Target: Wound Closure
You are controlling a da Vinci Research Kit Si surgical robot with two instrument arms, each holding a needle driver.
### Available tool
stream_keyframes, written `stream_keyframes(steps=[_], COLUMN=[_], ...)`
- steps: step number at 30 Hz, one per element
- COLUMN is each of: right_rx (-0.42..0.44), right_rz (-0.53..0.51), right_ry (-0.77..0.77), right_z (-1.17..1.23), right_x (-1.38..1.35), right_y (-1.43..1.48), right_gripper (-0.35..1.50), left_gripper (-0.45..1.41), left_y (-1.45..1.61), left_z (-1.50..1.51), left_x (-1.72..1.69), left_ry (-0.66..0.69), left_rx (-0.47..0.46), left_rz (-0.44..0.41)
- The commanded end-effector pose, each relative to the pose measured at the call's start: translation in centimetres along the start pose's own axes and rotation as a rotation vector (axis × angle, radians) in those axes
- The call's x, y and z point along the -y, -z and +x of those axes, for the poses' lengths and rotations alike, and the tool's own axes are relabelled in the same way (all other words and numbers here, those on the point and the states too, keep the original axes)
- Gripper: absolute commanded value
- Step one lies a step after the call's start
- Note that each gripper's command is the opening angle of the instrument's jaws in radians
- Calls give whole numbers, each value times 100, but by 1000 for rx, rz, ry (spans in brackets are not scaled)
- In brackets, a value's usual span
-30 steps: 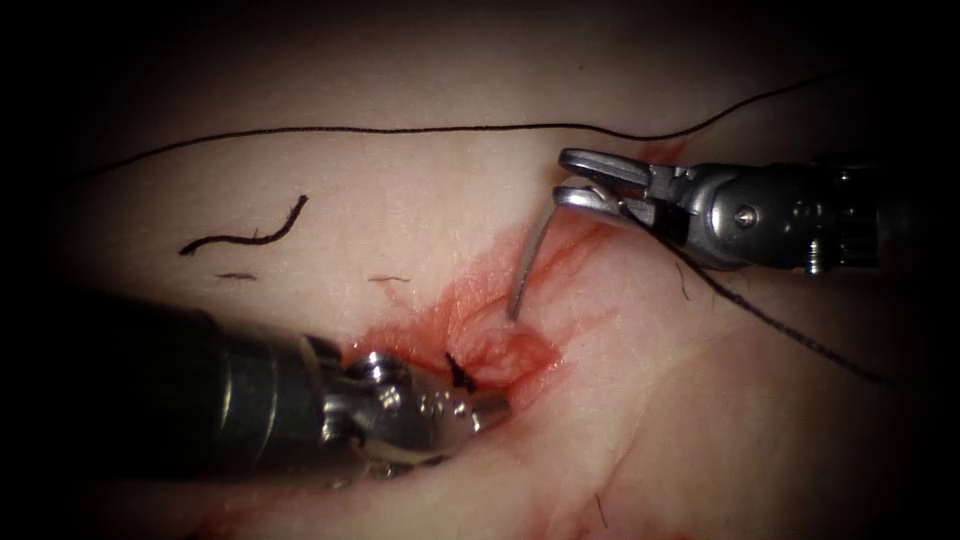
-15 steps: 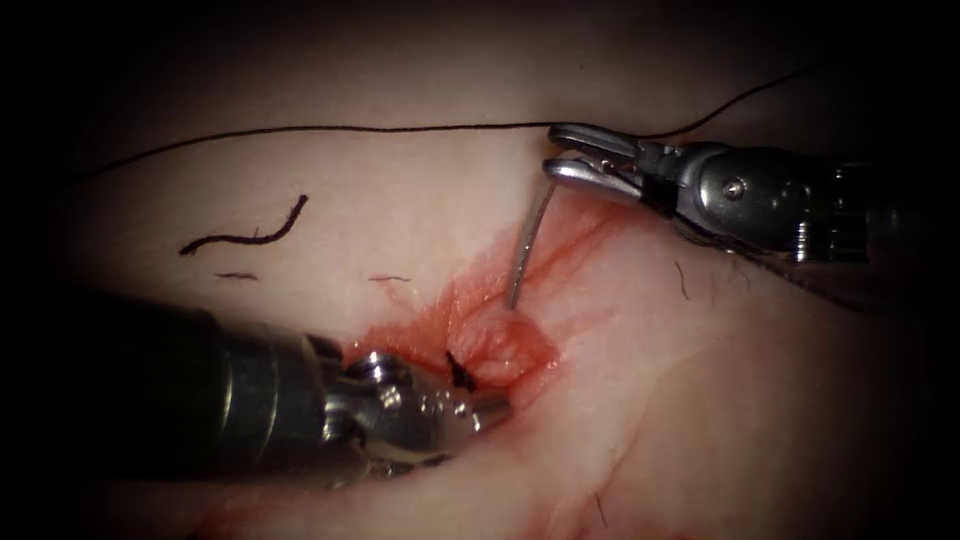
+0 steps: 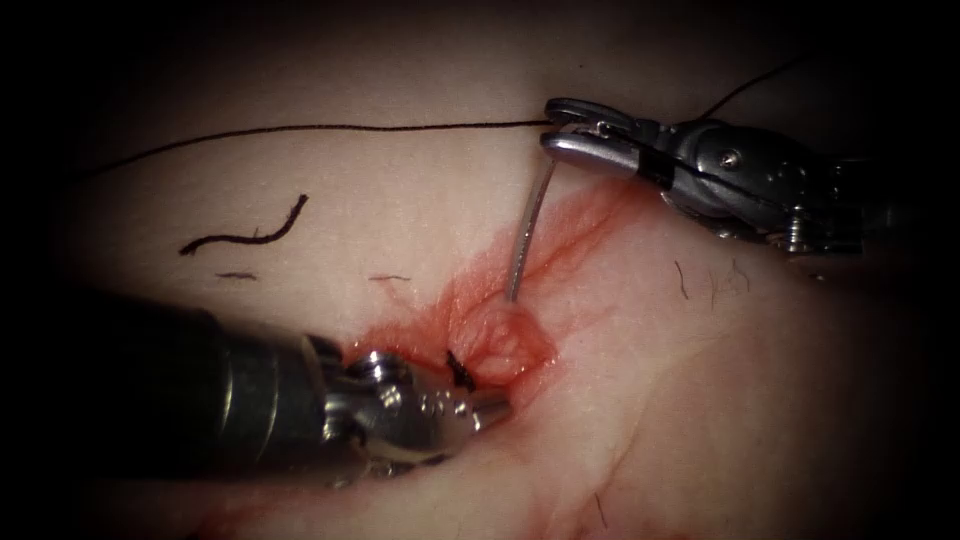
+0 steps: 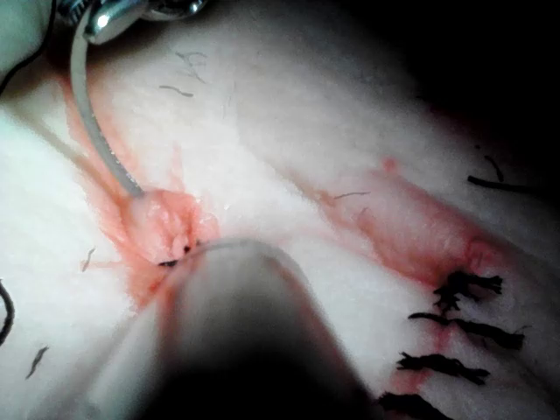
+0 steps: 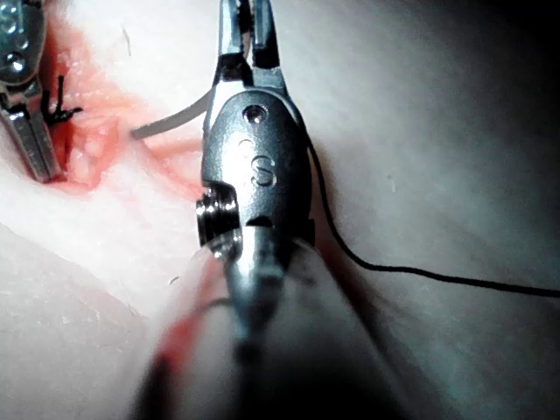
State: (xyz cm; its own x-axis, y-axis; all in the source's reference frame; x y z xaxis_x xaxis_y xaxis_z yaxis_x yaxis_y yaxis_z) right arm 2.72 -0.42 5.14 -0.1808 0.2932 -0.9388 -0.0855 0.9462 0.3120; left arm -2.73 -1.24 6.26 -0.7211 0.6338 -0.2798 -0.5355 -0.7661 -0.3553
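We see the right tool (image 3: 560, 135) clamped on the needle (image 3: 525, 235) at its thread end, its tip meeting the raised, reddened tissue (image 3: 505, 335) at the cut, likely held high for leverage. The left tool (image 3: 470, 405) presses closed jaws beside that lip, holding nothing we can make out, perhaps steadying it. The left wrist view adds earlier stitches (image 4: 459, 328); the right wrist view shows thread (image 5: 420, 271) trailing off

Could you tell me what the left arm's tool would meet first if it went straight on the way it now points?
Probably the raised, reddened fold of tissue at the cut: the left tool points right, its tip already against it, though depth is unclear.
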Motion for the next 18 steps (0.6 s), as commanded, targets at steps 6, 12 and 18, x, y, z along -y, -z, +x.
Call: stream_keyframes(steps=[6, 12, 18], right_rx=[4, 11, 19], right_rz=[0, 0, -1], right_ry=[-141, -232, -351], right_z=[-5, -9, -14], right_x=[2, 4, 7], right_y=[-11, -11, -12], right_gripper=[-35, -35, -35], left_gripper=[-45, -45, -45], left_y=[-7, -7, -8], left_z=[1, 1, 1], left_x=[-1, -1, -2], left_ry=[-1, 0, -1], left_rx=[0, 2, 2], left_rz=[0, 1, 2])
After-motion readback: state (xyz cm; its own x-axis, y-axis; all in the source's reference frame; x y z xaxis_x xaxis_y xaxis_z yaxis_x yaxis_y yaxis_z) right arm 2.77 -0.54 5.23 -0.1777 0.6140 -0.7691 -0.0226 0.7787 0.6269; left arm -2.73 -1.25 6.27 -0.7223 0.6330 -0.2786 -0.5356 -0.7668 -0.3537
